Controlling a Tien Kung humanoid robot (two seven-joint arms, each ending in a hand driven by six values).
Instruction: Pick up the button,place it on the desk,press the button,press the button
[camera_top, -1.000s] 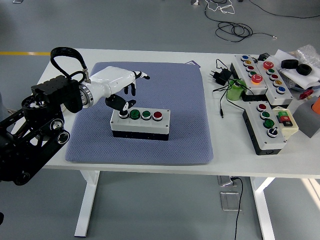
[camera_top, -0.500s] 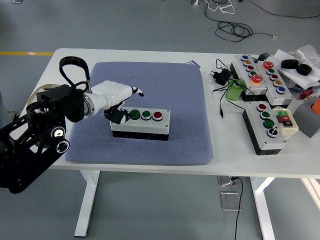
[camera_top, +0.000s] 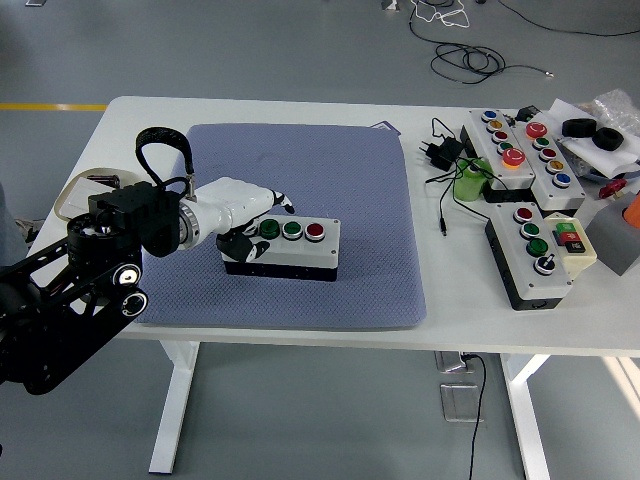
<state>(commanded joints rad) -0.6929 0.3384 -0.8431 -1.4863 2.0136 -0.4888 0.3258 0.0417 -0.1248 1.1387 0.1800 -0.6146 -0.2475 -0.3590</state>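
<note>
Button box (camera_top: 290, 247) shows no readable label; left hand (camera_top: 243, 215) above it.

No text, brand, number or sign can be read anywhere in the head view — the picture is too small and coarse for print. The button box (camera_top: 281, 247) on the blue mat (camera_top: 300, 180) shows only plain coloured caps, green and red, with no legible marking beside them. The two button panels at the right — the long one (camera_top: 523, 149) and the black-sided one (camera_top: 540, 253) — likewise carry coloured buttons, and any lettering on them is too small to tell. The white shell of the left hand (camera_top: 243, 205) bears no legible mark
</note>
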